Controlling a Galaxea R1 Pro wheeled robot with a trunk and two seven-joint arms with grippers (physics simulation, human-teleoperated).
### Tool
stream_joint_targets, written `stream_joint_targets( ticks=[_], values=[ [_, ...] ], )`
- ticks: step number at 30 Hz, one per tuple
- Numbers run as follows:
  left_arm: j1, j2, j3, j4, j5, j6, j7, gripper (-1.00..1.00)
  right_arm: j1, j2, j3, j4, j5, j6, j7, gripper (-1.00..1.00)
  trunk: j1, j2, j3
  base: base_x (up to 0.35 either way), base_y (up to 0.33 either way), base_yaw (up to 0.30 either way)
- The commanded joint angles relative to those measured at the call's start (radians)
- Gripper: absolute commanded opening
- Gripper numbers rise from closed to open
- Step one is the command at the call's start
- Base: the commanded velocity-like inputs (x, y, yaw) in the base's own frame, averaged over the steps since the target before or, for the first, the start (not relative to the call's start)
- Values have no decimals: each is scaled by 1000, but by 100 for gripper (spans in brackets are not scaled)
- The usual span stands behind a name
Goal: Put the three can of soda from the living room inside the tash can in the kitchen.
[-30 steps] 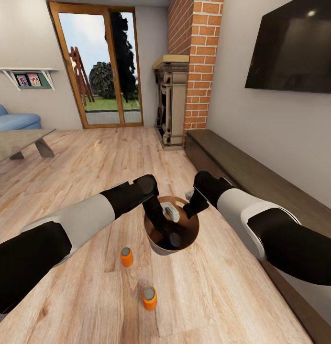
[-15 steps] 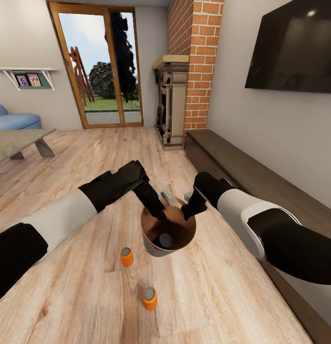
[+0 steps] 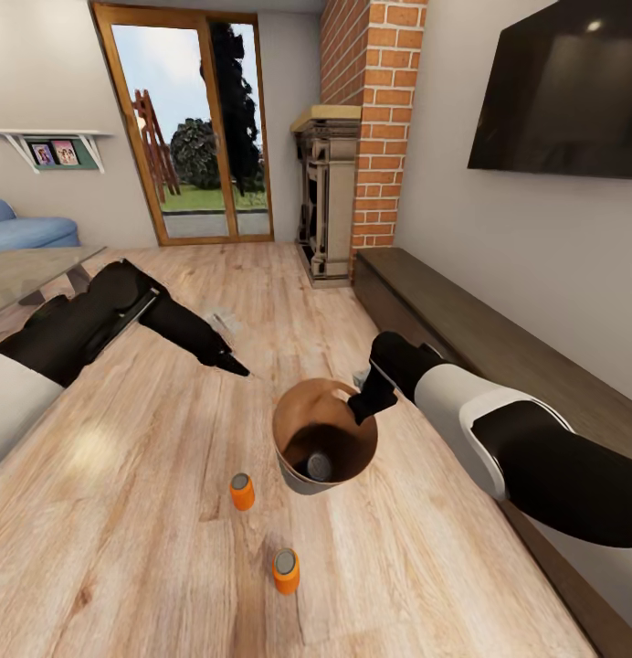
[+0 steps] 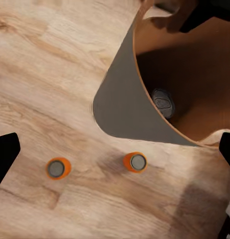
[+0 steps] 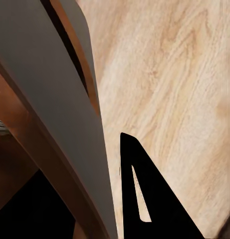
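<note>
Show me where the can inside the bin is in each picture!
Head view: the can in the bin sits at the bottom of the bin, low centre.
Left wrist view: its grey top shows inside the brown bin wall.
Right wrist view: I cannot make it out for sure.
Shared landmark: the bin's pale grey outside.

Living room interior. Light wood plank floor [image 3: 170, 512] fills the lower frame. Upper left: wood-framed glass door [image 3: 190, 128] showing sunlit garden, beside a white wall shelf [image 3: 51, 146]. Centre top: red brick column [image 3: 375, 110]. Upper right: black wall-mounted television [image 3: 563, 91] above a long dark low cabinet [image 3: 462, 329]. Left edge: blue sofa [image 3: 24, 228], glass coffee table [image 3: 33, 274].
</note>
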Motion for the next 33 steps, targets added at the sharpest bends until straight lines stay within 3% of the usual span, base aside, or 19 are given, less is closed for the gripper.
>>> stream_joint_targets(
  ticks=[1,4,7,10,11,13,14,16,17,23,28,33],
  values=[
    [0,17,20,-2,1,0,-11,100,1,0,-28,-1,-31,7,0,-100,0,0,0,0,0,0],
    [24,69,94,-8,1,0,-44,100,14,0,-26,-8,-28,7,-2,-100,0,0,0,0,0,0],
    [77,90,152,-9,-2,0,-54,100,21,0,-25,-10,-27,7,-3,-100,0,0,0,0,0,0],
    [149,100,218,-5,-12,-47,-45,100,25,-13,-25,-12,-27,7,-3,-100,0,0,0,0,0,0],
    [203,101,255,-2,-26,-89,-12,100,28,-27,-25,-12,-26,7,-3,-100,0,0,0,0,0,0],
    [255,101,287,-1,-37,-122,41,100,30,-42,-25,-13,-26,7,-3,-100,0,0,0,0,0,0],
    [298,100,312,0,-43,-146,97,100,31,-58,-25,-13,-26,7,-3,-100,0,0,0,0,0,0],
    [334,99,330,0,-47,-163,145,100,32,-78,-24,-13,-26,7,-3,-100,0,0,0,0,0,0],
    [372,98,341,1,-49,-182,189,100,32,-101,-24,-13,-26,7,-3,-100,0,0,0,0,0,0],
    [522,90,359,-3,-49,-281,342,100,35,-168,-23,-13,-26,7,-3,-100,0,0,0,0,0,0],
    [583,89,362,-34,-30,-308,406,100,56,-202,-24,-15,-25,7,-3,-100,0,0,0,0,0,0],
    [605,80,363,-52,-23,-307,476,100,78,-228,-23,-16,-25,7,-2,-100,0,0,0,0,0,0]
  ],
)
